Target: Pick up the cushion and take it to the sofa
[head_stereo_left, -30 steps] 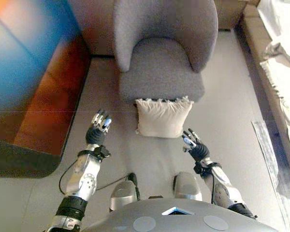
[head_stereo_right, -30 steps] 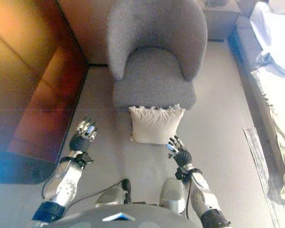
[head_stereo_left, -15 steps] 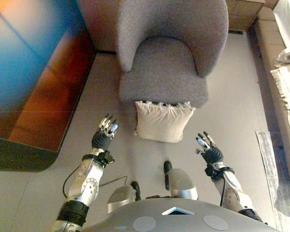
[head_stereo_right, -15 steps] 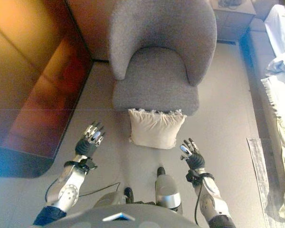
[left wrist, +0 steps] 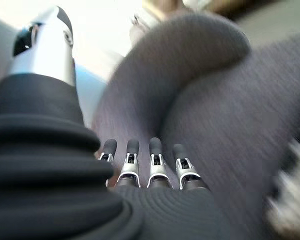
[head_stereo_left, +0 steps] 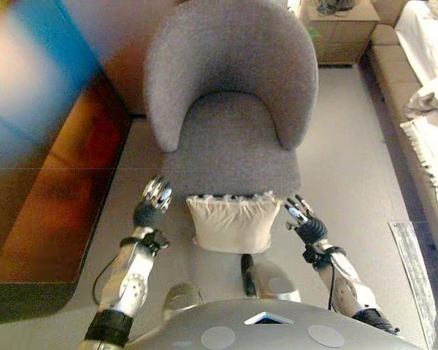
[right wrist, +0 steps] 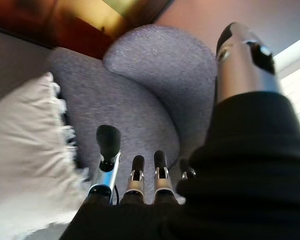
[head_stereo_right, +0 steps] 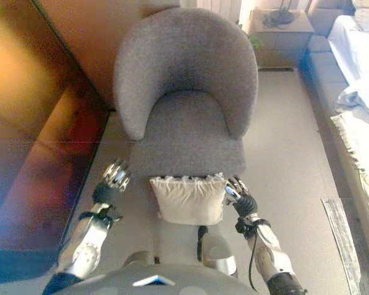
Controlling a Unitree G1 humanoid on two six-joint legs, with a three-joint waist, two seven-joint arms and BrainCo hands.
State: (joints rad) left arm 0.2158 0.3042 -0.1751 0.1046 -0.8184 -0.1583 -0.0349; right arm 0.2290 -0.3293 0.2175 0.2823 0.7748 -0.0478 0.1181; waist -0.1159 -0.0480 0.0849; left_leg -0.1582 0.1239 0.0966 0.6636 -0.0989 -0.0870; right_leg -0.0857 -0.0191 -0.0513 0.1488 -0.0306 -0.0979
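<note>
Now one cushion (head_stereo_left: 232, 222) – betw. left hand (head_stereo_left: 152, 208), right hand (head_stereo_left: 304, 223), fingers straight.

I see a cream cushion (head_stereo_left: 233, 224) with a frilled top edge against a plain grey fabric armchair (head_stereo_left: 231, 117). The floor (head_stereo_left: 347, 160) is pale grey. My hands, left (head_stereo_left: 152, 206) and right (head_stereo_left: 304, 223), show silver fingers with dark tips under dark ribbed covers.
</note>
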